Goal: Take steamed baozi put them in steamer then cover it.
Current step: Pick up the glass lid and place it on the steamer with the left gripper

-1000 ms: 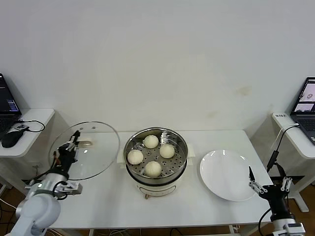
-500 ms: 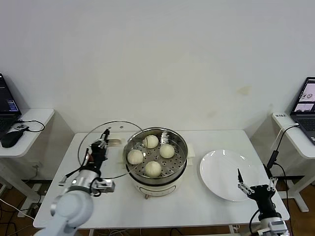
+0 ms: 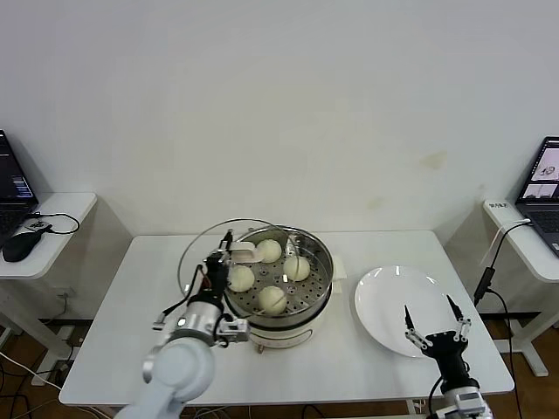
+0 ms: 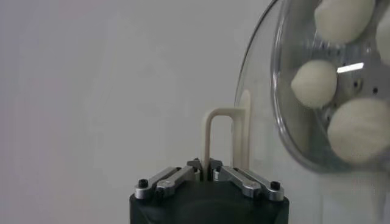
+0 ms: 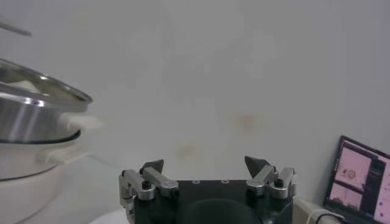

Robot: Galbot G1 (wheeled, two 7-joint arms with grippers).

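Carried rightward, round clear glass cover [image 3: 229,262] now overlaps shiny steel steamer [image 3: 319,278]; left claw [image 3: 219,263] grips its cream handle; centre and level it before lowering; right claw [image 3: 434,326] waits open

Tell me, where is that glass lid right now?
In the head view the cover is held by its handle in the left gripper, tilted over the left rim of the steamer, not yet seated on it.

Four cream baozi [image 3: 272,299] sit in the steel steamer [image 3: 278,319], glass cover [image 3: 236,262] tilted half over it.
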